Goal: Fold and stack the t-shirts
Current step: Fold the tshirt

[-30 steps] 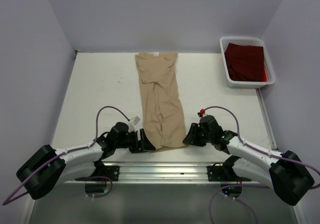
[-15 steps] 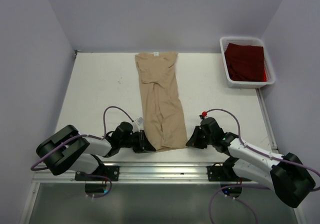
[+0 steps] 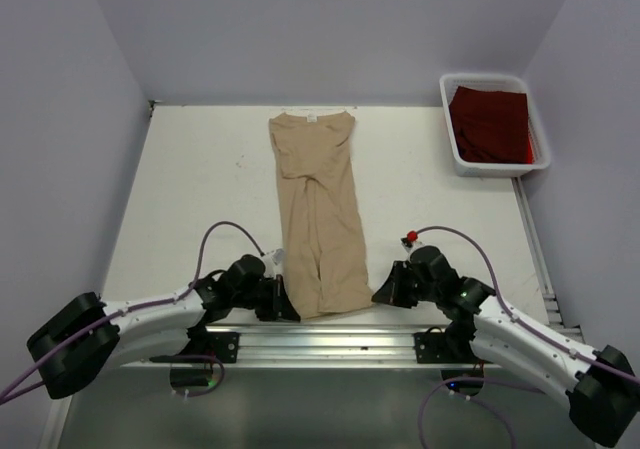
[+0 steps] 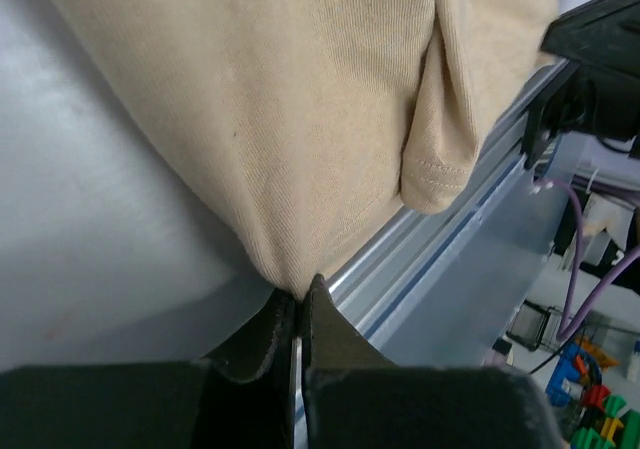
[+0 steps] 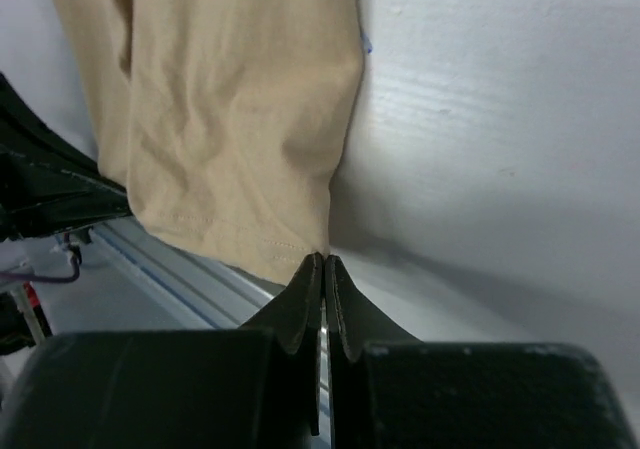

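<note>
A tan t-shirt point(image 3: 320, 209), folded lengthwise into a long strip, lies down the middle of the white table point(image 3: 200, 189), with its neck label at the far end. My left gripper point(image 3: 290, 307) is shut on the hem's near-left corner; in the left wrist view the cloth point(image 4: 300, 119) runs into the pinched tips point(image 4: 300, 294). My right gripper point(image 3: 378, 294) is shut on the near-right hem corner, where the stitched hem point(image 5: 230, 119) meets the closed tips point(image 5: 322, 261). A dark red t-shirt point(image 3: 490, 124) lies in the bin at the far right.
The white plastic bin point(image 3: 495, 169) stands at the table's far right corner. An aluminium rail point(image 3: 330, 341) runs along the near edge just behind both grippers, and the hem reaches it. Purple walls close in the left, back and right sides.
Both grippers have closed on the hem corners. The tan shirt has slid a little toward the near edge, and both arms have drawn back with it.
</note>
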`<state>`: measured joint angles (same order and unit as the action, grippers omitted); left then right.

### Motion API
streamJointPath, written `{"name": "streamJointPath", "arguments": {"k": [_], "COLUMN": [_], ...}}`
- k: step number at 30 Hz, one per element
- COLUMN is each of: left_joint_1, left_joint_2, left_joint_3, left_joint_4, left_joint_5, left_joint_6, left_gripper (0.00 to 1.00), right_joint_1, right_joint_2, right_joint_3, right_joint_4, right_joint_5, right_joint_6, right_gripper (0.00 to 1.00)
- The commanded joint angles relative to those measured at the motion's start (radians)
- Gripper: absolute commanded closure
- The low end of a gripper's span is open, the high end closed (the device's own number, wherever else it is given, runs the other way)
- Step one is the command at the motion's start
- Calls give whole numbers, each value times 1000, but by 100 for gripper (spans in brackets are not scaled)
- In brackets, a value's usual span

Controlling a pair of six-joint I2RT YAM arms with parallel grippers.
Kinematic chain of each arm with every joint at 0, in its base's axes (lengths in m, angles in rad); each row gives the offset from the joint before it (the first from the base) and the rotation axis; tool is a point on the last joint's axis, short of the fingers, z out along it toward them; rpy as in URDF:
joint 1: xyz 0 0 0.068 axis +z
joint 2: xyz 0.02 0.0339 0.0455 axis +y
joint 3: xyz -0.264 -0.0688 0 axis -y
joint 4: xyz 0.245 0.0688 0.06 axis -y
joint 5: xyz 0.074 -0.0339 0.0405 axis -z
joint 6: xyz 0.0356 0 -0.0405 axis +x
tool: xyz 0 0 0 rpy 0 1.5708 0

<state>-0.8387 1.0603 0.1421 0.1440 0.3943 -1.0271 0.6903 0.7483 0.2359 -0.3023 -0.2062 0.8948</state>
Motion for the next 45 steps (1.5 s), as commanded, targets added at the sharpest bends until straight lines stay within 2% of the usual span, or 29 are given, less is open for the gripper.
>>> {"name": "streamJointPath", "arguments": {"k": [1, 9, 14, 18, 22, 26, 32, 36, 38, 42, 45], "left_joint_1": [-46, -91, -97, -97, -96, -96, -92, -70, -45, 94, 160], "left_joint_2": [-106, -255, -338, -382, -344, -267, -157, -109, -92, -8, 67], "left_joint_3": [56, 122, 197, 226, 235, 255, 361, 430, 433, 416, 416], "left_joint_4": [-314, -454, -581, -597, -554, -498, -451, -423, -373, -273, -210], "left_joint_5": [-20, -52, -135, -224, -304, -389, -593, -708, -715, -649, -650], "left_joint_6": [32, -4, -5, -2, 25, 97, 191, 258, 297, 363, 397], "left_gripper": [100, 100, 100, 100, 100, 100, 100, 100, 100, 100, 100], "right_joint_1": [37, 71, 72, 74, 75, 72, 72, 71, 69, 29, -6], "right_joint_2": [-93, -242, -245, -219, -127, 32, 212, 310, 339, 431, 525], "right_joint_3": [9, 42, 54, 82, 126, 242, 393, 431, 453, 509, 560], "right_joint_4": [-119, -184, -161, -118, -51, -23, -17, 21, 38, 83, 101], "right_joint_5": [-42, -90, -117, -93, -36, 40, 151, 203, 226, 249, 251], "right_joint_6": [36, 40, 30, 4, -26, -98, -204, -232, -243, -283, -312], "right_gripper": [100, 100, 100, 100, 100, 100, 100, 100, 100, 100, 100]}}
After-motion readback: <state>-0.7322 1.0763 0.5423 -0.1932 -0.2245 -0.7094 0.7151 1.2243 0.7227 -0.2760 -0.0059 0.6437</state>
